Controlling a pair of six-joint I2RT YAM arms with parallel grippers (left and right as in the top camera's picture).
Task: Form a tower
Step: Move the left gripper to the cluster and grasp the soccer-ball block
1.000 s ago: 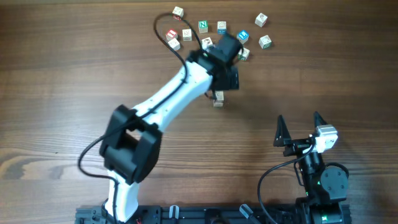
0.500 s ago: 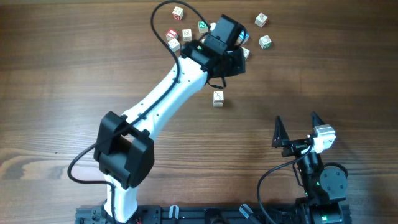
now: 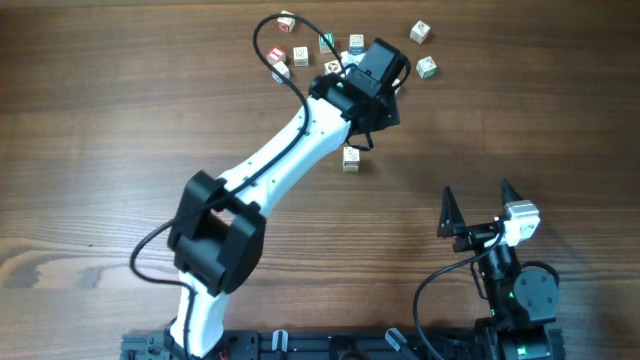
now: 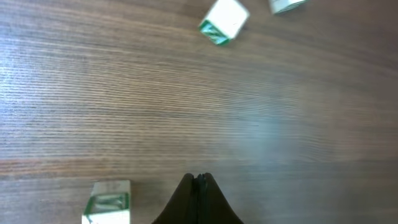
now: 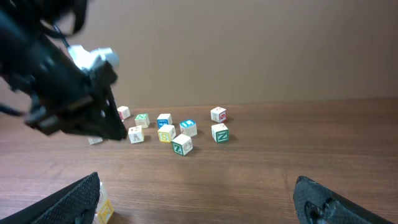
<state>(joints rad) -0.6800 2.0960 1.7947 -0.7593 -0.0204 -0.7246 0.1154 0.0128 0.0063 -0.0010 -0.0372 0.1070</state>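
The tower [image 3: 350, 158] is a short pale stack standing alone mid-table; it looks about two cubes high, and I cannot tell for certain. In the right wrist view the tower [image 5: 102, 208] shows a yellow-marked face beside my left fingertip. My left gripper [image 3: 375, 105] hovers beyond it among the loose cubes. In its wrist view the left gripper [image 4: 199, 178] is shut with nothing between its tips. A green-marked cube [image 4: 109, 202] lies just left of it. My right gripper [image 3: 481, 205] rests near the front and stands wide open and empty [image 5: 202, 199].
Several loose letter cubes lie scattered at the back, among them one at the far left [image 3: 287, 20], one at the far right [image 3: 419, 32] and a green-faced one [image 3: 427, 67]. A black cable [image 3: 262, 40] loops over the left cubes.
My left gripper went from open over the stack to shut and empty, moving back over the loose cubes. The stack stays where it was. The right arm has not moved.
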